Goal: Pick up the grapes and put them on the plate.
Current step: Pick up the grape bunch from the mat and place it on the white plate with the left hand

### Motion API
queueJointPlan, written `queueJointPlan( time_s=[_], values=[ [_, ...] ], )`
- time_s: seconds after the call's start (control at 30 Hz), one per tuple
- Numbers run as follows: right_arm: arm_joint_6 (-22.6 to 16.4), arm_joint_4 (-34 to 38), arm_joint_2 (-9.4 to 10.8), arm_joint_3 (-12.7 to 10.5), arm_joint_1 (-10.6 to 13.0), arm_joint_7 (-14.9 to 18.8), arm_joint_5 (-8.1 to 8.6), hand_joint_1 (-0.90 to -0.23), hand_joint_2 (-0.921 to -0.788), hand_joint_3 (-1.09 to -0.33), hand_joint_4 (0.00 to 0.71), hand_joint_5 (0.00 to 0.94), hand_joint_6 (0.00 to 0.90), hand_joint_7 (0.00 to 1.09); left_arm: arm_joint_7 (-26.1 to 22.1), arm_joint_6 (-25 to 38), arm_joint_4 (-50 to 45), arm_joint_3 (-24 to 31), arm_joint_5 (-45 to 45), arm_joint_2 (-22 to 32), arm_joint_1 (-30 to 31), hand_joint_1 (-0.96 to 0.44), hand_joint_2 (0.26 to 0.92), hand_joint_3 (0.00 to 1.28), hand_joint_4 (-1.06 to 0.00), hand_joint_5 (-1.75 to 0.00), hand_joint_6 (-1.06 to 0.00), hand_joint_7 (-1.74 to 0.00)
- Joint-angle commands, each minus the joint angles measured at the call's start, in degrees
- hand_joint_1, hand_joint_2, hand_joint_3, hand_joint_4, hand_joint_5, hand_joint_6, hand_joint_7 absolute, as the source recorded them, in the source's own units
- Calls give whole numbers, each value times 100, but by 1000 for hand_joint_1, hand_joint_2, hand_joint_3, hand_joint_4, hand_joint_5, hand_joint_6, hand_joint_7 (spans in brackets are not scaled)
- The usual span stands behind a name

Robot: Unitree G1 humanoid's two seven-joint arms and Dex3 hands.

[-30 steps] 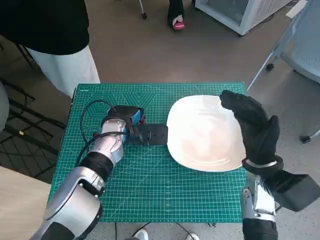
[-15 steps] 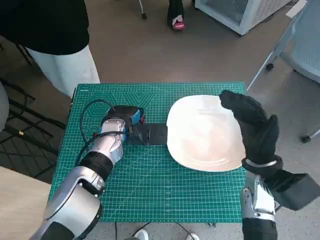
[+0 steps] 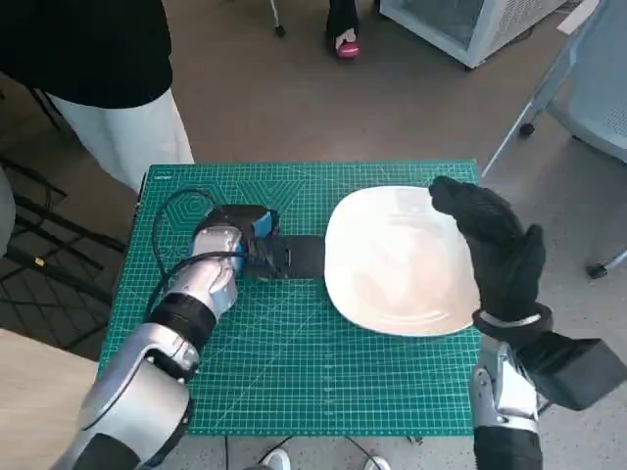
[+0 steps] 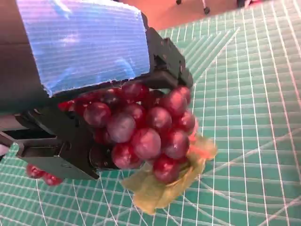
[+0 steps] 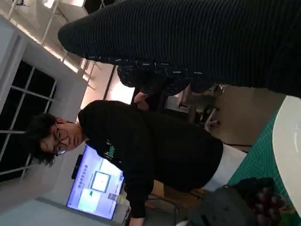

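Note:
A bunch of dark red grapes (image 4: 146,127) with a pale green leaf (image 4: 162,186) under it sits in the grip of my left hand (image 4: 89,94), just above the green mat. In the head view that hand (image 3: 247,243) is left of the white plate (image 3: 397,259) and hides the bunch. My right hand (image 3: 493,245) stands raised over the plate's right rim, fingers stretched, holding nothing. The right wrist view shows the glove (image 5: 211,37), the plate's rim (image 5: 286,141) and the grapes (image 5: 264,200).
The green cutting mat (image 3: 294,372) covers the table top. A person in a black top (image 3: 88,49) stands at the far left corner, also shown as a person (image 5: 155,150) in the right wrist view. A chair (image 3: 588,88) stands at the far right.
My left forearm has swung a little to the left, and the hand with the grapes has shifted slightly away from the plate. The right hand has stayed put.

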Motion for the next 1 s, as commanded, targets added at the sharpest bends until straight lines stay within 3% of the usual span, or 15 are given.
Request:
queueJointPlan(
  time_s=[0.03,0.1,0.23,0.33,0.63,1.0],
  values=[
    [13,97,41,14,12,-24,-70,-638,-921,-769,324,3,-1,357,-208,146,-1017,79,74,400,155,344,921,322,-400,-1518,-675,-207],
    [13,99,50,15,3,-27,-73,-638,-921,-770,324,3,-1,356,-301,214,-1575,140,99,583,306,314,921,303,-418,-1494,-672,-325],
    [15,96,64,17,-11,-36,-78,-638,-921,-770,323,2,-1,355,-455,334,-2720,320,129,953,648,95,921,274,-430,-1436,-506,-1077],
    [11,96,71,15,-20,-35,-72,-638,-921,-770,323,2,-1,355,-541,400,-3559,513,134,1217,912,30,921,266,-431,-1424,-456,-1295],
    [8,109,94,19,-50,-30,-54,-639,-921,-771,323,2,-1,357,-731,518,-5102,971,155,1630,1443,3,921,247,-448,-1401,-452,-1370],
    [42,47,112,34,-54,-19,-28,-642,-921,-775,321,1,-1,360,-965,543,-5982,1184,347,1767,1727,3,921,286,-408,-1440,-407,-1419]
  ],
)
